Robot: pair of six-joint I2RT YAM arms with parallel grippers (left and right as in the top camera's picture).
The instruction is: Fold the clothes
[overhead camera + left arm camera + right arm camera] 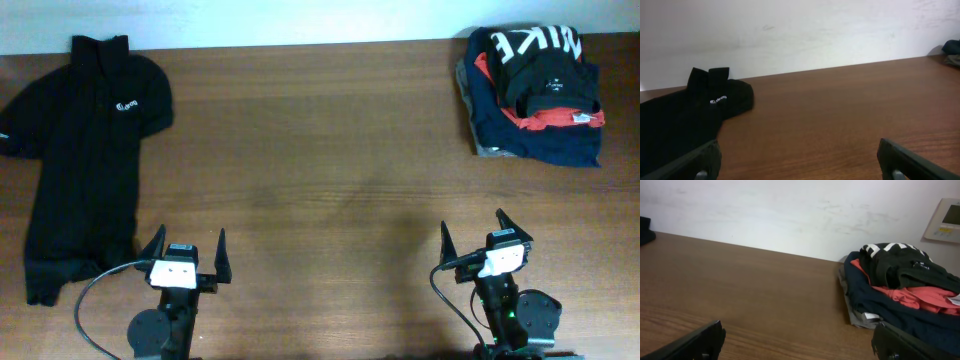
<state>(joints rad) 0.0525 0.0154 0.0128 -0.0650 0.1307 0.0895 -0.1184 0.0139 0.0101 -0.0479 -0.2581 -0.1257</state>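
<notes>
The black T-shirt with white NIKE lettering (540, 62) lies bunched on top of a pile of clothes at the far right corner; it also shows in the right wrist view (900, 262). My left gripper (186, 255) is open and empty near the front edge, left of centre; its fingers frame bare wood in the left wrist view (800, 162). My right gripper (483, 240) is open and empty at the front right, well short of the pile; in the right wrist view (797, 342) its fingers are wide apart.
A black collared polo with a small white chest logo (85, 140) lies spread flat at the left, also in the left wrist view (685, 112). Under the T-shirt are red-orange (545, 118) and navy (550, 145) garments. A white wall runs behind the table's far edge.
</notes>
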